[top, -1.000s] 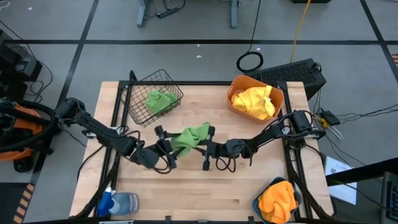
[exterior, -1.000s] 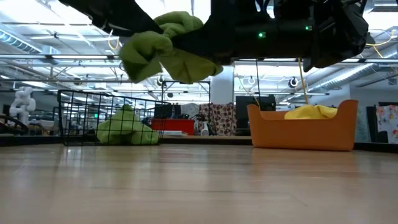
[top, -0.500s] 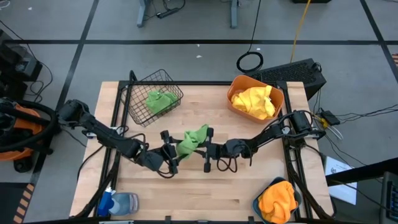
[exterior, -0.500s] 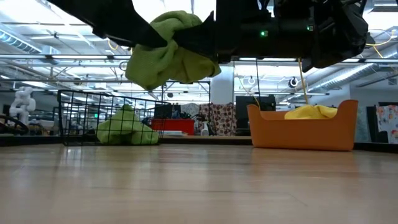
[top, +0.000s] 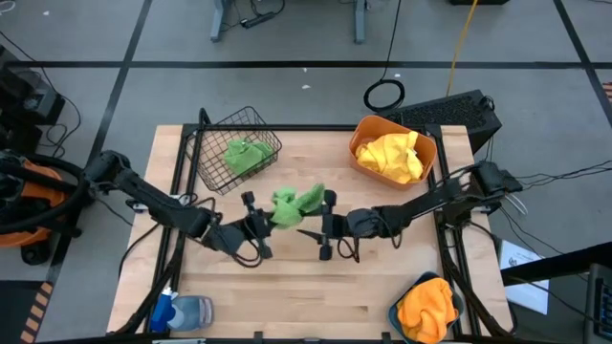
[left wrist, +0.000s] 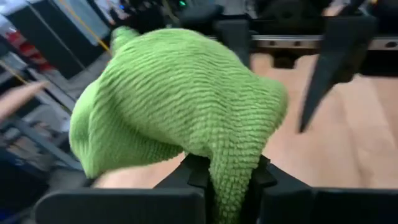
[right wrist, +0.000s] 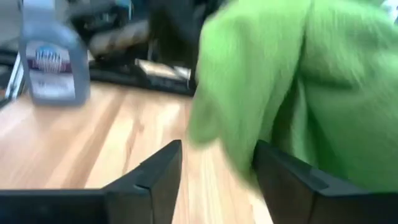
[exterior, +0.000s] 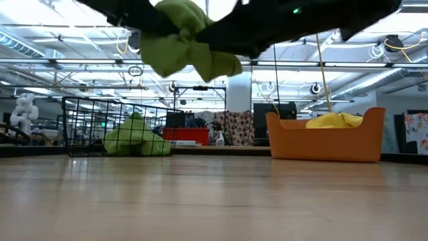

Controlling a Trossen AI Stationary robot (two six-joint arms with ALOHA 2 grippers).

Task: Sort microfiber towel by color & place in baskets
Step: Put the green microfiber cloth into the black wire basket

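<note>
The left pincer [top: 251, 220] is clamped on a green microfiber towel [top: 292, 202], which it holds in the air above the middle of the table [top: 382, 287]; in the left wrist view the cloth bulges over the closed fingers. The step in hand looks like carrying this last loose cloth to the black wire basket [top: 239, 148], which lies beyond the left pincer toward the far left corner and already holds a green towel [top: 245, 155]. The next move calls for swinging the left pincer over that rim before letting go. The held towel is bunched, its long axis running from the left pincer toward the right pincer [top: 323, 225], the free end nearest the latter. The right pincer hangs just beside the towel, fingers apart, holding nothing.
</note>
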